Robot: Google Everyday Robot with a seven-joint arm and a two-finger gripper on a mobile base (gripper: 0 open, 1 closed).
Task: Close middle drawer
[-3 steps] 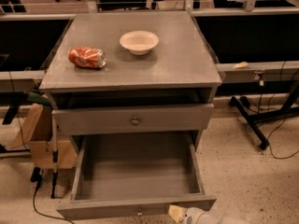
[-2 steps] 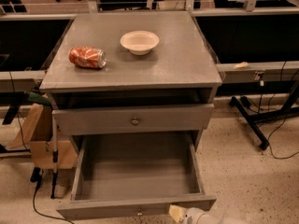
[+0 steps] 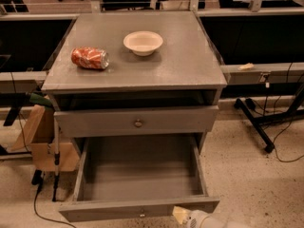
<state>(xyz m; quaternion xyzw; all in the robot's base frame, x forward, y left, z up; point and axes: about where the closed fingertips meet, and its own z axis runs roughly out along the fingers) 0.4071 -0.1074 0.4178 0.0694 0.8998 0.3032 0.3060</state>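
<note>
The middle drawer (image 3: 142,175) is a long, deep grey box pulled far out of the grey cabinet, and it is empty inside. Its low front panel (image 3: 109,211) lies near the bottom edge of the view, with a small round knob (image 3: 141,214) at its centre. My gripper (image 3: 191,218) shows only as a cream and white tip at the bottom edge. It sits right of the knob, against the right part of the front panel.
Above, a taller drawer front with a brass knob (image 3: 137,123) stands slightly out. The cabinet top (image 3: 180,65) holds a lying orange can (image 3: 90,58) and a white bowl (image 3: 143,42). A cardboard box (image 3: 40,137) is at the left, with a black stand leg (image 3: 254,122) and cables on the floor at the right.
</note>
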